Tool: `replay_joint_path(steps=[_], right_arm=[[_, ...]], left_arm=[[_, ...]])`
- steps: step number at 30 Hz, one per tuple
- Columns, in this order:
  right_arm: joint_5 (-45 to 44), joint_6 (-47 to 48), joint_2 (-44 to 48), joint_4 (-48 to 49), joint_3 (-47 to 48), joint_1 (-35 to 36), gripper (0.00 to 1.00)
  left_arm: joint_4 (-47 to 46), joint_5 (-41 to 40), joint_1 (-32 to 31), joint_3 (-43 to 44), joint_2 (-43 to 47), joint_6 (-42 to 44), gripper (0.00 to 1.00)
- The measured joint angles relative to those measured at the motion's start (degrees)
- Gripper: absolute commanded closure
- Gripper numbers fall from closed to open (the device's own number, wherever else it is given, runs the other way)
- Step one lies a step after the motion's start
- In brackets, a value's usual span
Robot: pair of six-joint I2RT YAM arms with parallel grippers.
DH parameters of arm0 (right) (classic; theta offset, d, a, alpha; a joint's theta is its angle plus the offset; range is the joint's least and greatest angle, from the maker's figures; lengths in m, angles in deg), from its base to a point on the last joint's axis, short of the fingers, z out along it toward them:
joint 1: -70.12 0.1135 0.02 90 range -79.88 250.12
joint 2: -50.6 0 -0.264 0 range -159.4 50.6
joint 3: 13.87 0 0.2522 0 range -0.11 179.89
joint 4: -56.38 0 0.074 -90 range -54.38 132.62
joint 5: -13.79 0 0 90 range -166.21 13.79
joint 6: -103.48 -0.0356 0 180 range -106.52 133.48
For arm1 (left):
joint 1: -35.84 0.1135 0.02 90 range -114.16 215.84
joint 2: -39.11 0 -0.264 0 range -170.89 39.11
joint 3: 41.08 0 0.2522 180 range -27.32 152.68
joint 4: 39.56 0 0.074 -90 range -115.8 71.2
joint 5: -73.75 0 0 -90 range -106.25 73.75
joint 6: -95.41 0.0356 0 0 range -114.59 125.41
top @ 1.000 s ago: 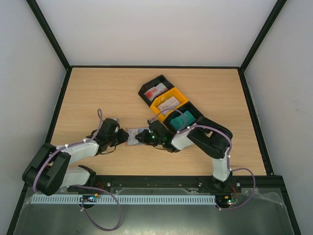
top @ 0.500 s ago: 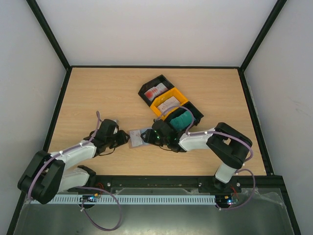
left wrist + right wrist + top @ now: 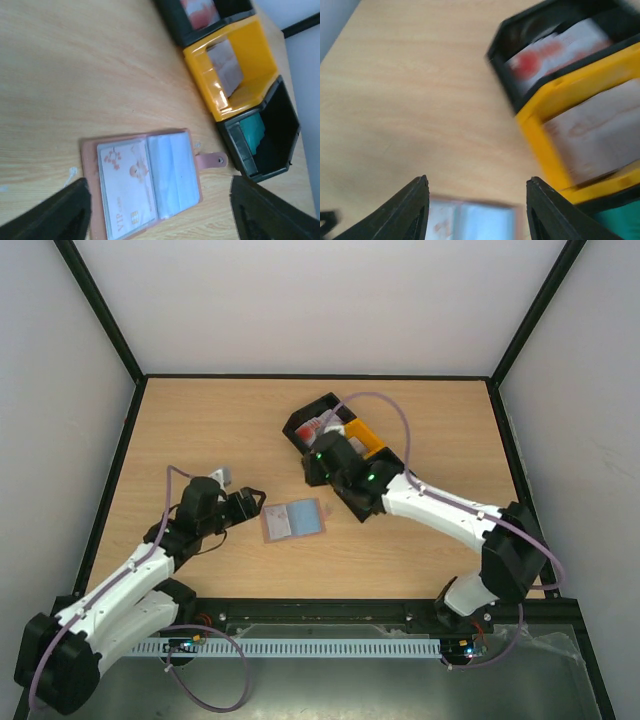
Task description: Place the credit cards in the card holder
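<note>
The card holder [image 3: 293, 521] lies open and flat on the table [image 3: 200, 430], near the middle, with its inner side up. In the left wrist view one pocket already holds a pale card [image 3: 124, 187] printed with "VIP", the pocket beside it looks empty, and the small strap [image 3: 212, 161] with its snap sticks out on the side toward the trays.

The left gripper [image 3: 250, 504] is just beside the holder but not touching it. Its jaws stand apart and hold nothing. The right gripper [image 3: 477, 197] hovers above the table between the holder and the trays, also with the jaws wide and empty.

The other cards are in the three trays, which stand in a row. A red-and-white card [image 3: 200, 12] is in the far black tray [image 3: 305, 423], a white card [image 3: 225, 70] in the orange tray [image 3: 260, 55], and a teal card [image 3: 252, 131] in the near black tray [image 3: 280, 125].
</note>
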Motion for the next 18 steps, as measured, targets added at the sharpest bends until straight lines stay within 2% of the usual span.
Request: replay_joint_path(steps=[5,12,18], right_arm=[[-0.87,7.63,0.00,-5.97,4.72,-9.60,0.44],[2.12,14.25,-6.01,-12.22,10.97,-18.95,0.43],[7.37,18.64,-15.02,-14.25,17.44,-22.36,0.44]], left_arm=[[2.08,-1.62,0.00,2.36,3.85,0.63,0.01],[2.69,-1.86,0.50,2.43,3.52,1.62,0.00],[2.01,-1.11,1.90,2.43,0.98,2.62,0.00]])
